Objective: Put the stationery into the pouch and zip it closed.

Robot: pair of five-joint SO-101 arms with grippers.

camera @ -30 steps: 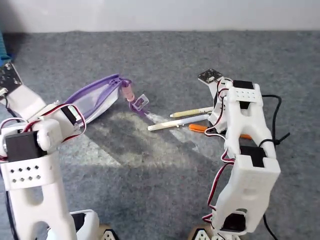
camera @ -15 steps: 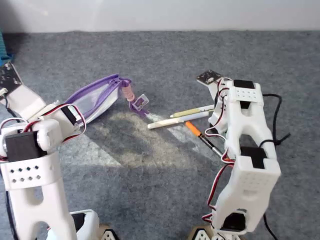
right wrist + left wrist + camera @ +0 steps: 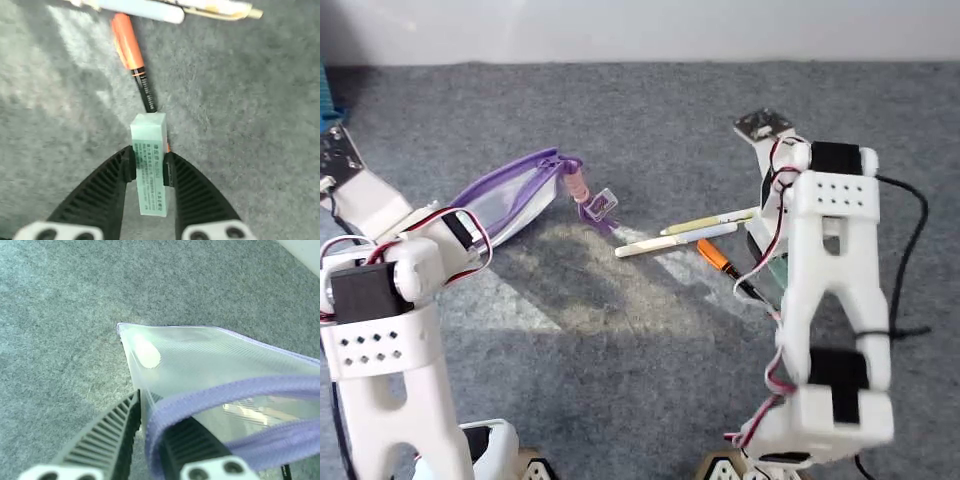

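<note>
We rate the task as early: the left gripper (image 3: pixel 145 407) clamps the pouch (image 3: pixel 215 360) by 1 edge, zip (image 3: pixel 230 390) apparently open; the right gripper (image 3: pixel 149 159) clamps the eraser (image 3: pixel 148 134) near the orange pen (image 3: pixel 127 42); 3 pens (image 3: pixel 680 240) lie on the mat (image 3: pixel 620 380), so loading and zipping remain.

The table wears a grey carpet (image 3: pixel 650 380), matt and rough-napped. At ten o'clock on it, the clear plastic pouch (image 3: pixel 505 203) is smooth with a fine ribbed sheen, edged in purple woven cloth zip tape (image 3: pixel 225 395). The left gripper (image 3: pixel 148 412) and right gripper (image 3: pixel 149 162) have matt black, ridged plastic fingers (image 3: pixel 100 195); the white plastic arm shells (image 3: pixel 830 250) look matt. The pale green eraser (image 3: pixel 147 140) has a smooth printed sleeve, and the orange pen (image 3: pixel 127 42) is glossy plastic.
</note>
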